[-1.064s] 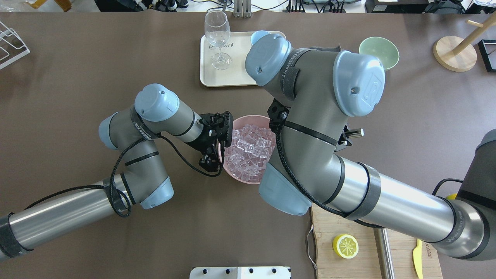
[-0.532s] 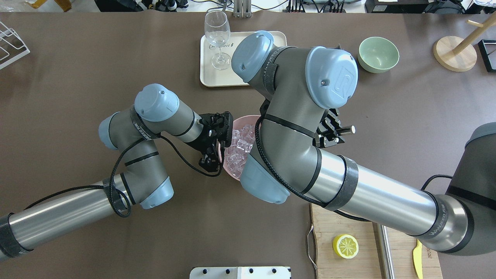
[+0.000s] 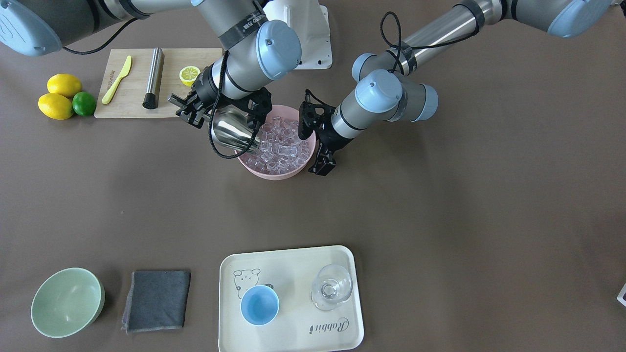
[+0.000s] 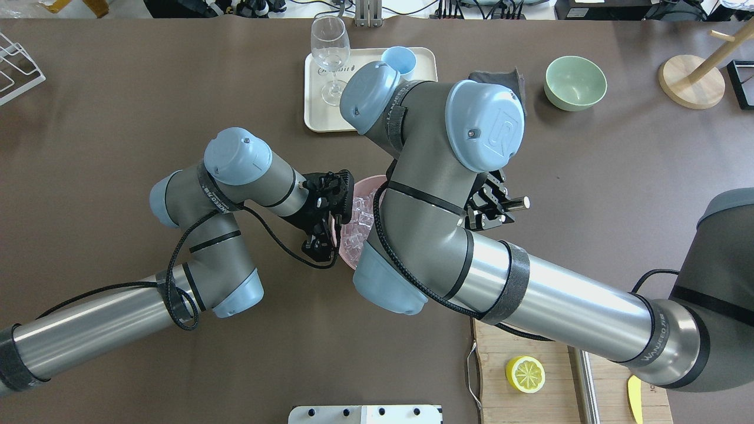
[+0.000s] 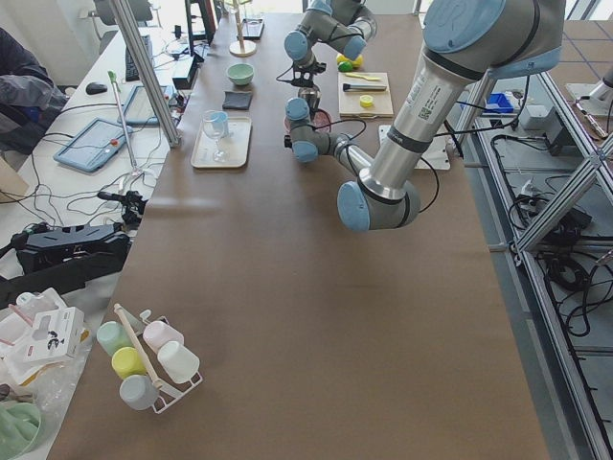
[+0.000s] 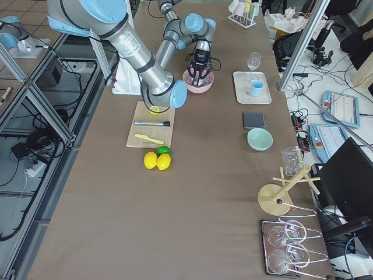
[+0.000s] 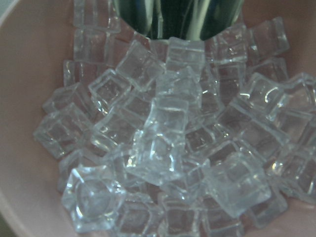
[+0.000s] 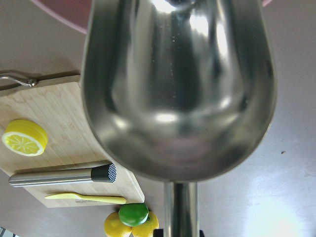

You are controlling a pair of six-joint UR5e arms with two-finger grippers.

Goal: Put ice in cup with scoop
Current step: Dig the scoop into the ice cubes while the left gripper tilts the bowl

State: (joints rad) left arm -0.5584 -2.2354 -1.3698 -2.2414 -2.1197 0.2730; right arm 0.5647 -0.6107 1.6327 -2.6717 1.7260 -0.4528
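The steel scoop (image 3: 232,131) is tilted, its mouth at the ice (image 3: 279,144) in the pink bowl (image 3: 274,174). In the right wrist view the scoop's trough (image 8: 177,89) is empty. My right gripper (image 3: 195,108) is shut on the scoop's handle (image 4: 519,203). My left gripper (image 3: 313,142) is open at the pink bowl's rim, on the side opposite the scoop. Its wrist view shows the ice (image 7: 168,138) with the scoop's lip (image 7: 177,17) at the top. The light-blue cup (image 3: 259,304) stands empty on the cream tray (image 3: 293,335), far from both grippers.
A wine glass (image 3: 331,287) stands on the tray beside the cup. A pale green bowl (image 3: 66,302) and a grey cloth (image 3: 156,299) lie near the tray. The cutting board (image 3: 132,105) holds a steel cylinder (image 3: 153,78), a yellow knife (image 3: 116,79) and a lemon half (image 3: 189,75).
My right arm has swung across over the pink bowl and carried the scoop toward the ice. It now hides most of the bowl from overhead. My left arm has not moved.
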